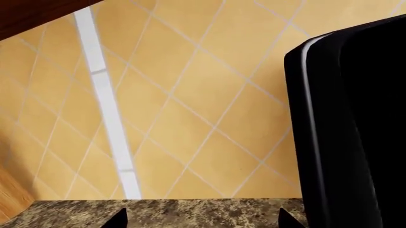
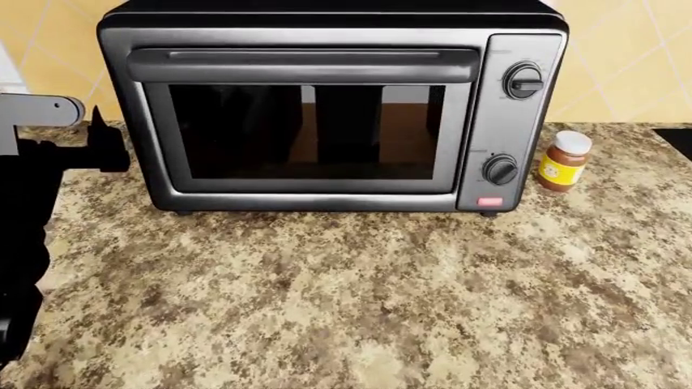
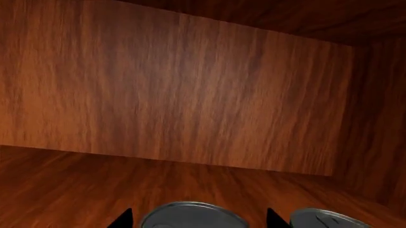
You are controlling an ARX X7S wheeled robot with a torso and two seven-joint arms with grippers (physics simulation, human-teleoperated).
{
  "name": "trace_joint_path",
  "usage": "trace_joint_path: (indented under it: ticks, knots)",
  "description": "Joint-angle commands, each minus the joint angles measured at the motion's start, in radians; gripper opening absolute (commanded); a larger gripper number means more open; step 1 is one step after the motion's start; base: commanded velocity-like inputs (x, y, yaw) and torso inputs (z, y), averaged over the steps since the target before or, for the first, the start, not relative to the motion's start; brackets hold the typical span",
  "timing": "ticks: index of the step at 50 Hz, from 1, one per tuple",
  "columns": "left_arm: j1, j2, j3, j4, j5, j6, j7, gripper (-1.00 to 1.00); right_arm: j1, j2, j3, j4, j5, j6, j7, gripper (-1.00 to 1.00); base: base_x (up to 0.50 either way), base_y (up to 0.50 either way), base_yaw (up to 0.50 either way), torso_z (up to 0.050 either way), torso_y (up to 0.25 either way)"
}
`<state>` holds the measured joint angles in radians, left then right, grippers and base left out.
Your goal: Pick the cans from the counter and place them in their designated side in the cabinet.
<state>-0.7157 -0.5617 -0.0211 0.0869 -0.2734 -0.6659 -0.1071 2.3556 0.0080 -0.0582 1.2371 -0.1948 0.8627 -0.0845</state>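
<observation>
One can [image 3: 192, 214] between right jaws, second can [image 3: 328, 218] beside

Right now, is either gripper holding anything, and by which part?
Left gripper: nothing between its fingers. Right gripper: a can stands between its fingers in the cabinet; only its grey top shows, so a grip cannot be told.

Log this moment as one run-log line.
right gripper: inside cabinet, over can | second can beside | left gripper: empty, above counter beside toaster oven

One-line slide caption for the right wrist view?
Right gripper inside a wooden cabinet, two grey can tops at the frame's lower edge.
</observation>
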Motion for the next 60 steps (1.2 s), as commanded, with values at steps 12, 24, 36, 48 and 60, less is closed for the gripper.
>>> trace_joint_path:
  ticks: [12,24,36,48,60]
  knots:
    - [0.018,-0.016,-0.024,0.052,-0.016,-0.032,-0.01,1.0,0.001,-0.004,-0.006,-0.002,-0.016,-0.005,-0.019,1.0,-0.21,0.0,0.0,0.0,0.0]
    - [0.009,-0.015,-0.007,0.069,-0.021,-0.04,-0.002,1.0,0.001,-0.006,-0.009,-0.051,-0.043,-0.005,-0.074,1.0,-0.39,0.0,0.0,0.0,0.0]
    - [-0.008,-0.006,0.021,0.123,-0.046,-0.062,0.023,1.0,0.001,0.012,-0.002,-0.108,-0.117,-0.036,-0.213,1.0,-0.04,0.0,0.0,0.0,0.0]
    - [-0.017,0.039,0.03,0.261,-0.09,-0.104,0.005,1.0,-0.511,0.127,-0.087,-1.172,-0.23,0.5,-0.511,1.0,0.0,0.0,0.0,0.0,0.0]
    - [0.087,0.058,-0.045,0.518,-0.197,-0.202,-0.026,1.0,-0.86,0.1,-0.071,-1.67,-0.751,0.706,-0.99,1.0,0.0,0.0,0.0,0.0,0.0]
